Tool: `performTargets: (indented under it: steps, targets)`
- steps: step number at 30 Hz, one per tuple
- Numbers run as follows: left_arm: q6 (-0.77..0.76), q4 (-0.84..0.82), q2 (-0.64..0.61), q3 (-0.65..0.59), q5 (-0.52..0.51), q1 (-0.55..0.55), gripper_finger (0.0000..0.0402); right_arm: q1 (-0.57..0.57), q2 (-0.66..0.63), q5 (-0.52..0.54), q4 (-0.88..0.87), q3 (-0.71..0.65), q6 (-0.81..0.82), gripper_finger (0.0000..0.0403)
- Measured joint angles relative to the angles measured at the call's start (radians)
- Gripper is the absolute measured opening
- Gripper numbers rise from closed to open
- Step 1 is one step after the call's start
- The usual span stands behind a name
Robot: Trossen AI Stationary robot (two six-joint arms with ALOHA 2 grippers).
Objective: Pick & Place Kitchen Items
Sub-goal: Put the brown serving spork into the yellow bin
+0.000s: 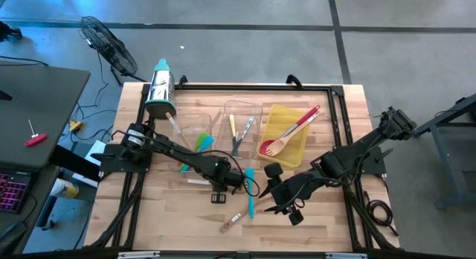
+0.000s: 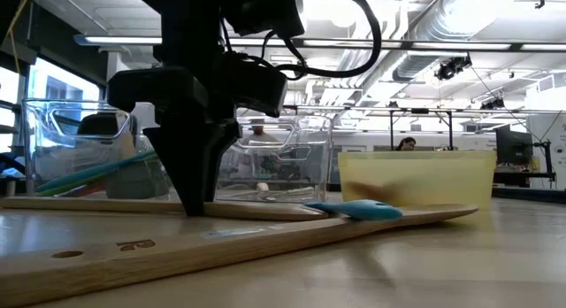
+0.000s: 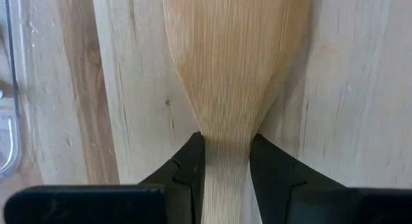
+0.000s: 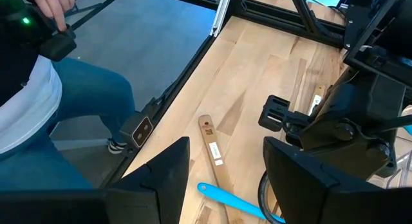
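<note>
A wooden spatula lies flat on the table near its middle. My left gripper points down over it and is shut on its neck; the low view shows the same gripper standing on the wood. To its right, my right gripper hangs open above the table with nothing between its fingers. Below it lie a teal spatula and a labelled wooden utensil. In the low view the teal spatula rests across that wooden utensil. My left gripper pinches the wooden spatula's neck, where the blade narrows into the handle, one finger on each edge. The fingers come from above, pointing down, and lie across the spatula. The spatula lies flat on the table.
Two clear bins and a yellow bin holding a red utensil and a wooden spoon stand at the back. A steel cylinder with a teal cap lies at the back left. A person in blue jeans sits beyond the table's edge.
</note>
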Motion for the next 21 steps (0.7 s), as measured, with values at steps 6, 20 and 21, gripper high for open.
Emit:
performTargets:
  steps: [6, 20, 21]
  targets:
    - [-0.03, 0.003, 0.0, -0.001, -0.003, 0.0, 0.0087, 0.0, 0.0, -0.001, -0.009, 0.0, 0.006, 0.019]
    - [-0.105, -0.137, 0.003, 0.092, -0.027, -0.062, 0.0087, 0.0, 0.0, -0.024, -0.014, 0.0, 0.007, 0.019]
    - [-0.113, -0.156, 0.005, 0.102, -0.021, -0.066, 0.0087, 0.0, 0.0, -0.023, -0.014, 0.0, 0.007, 0.019]
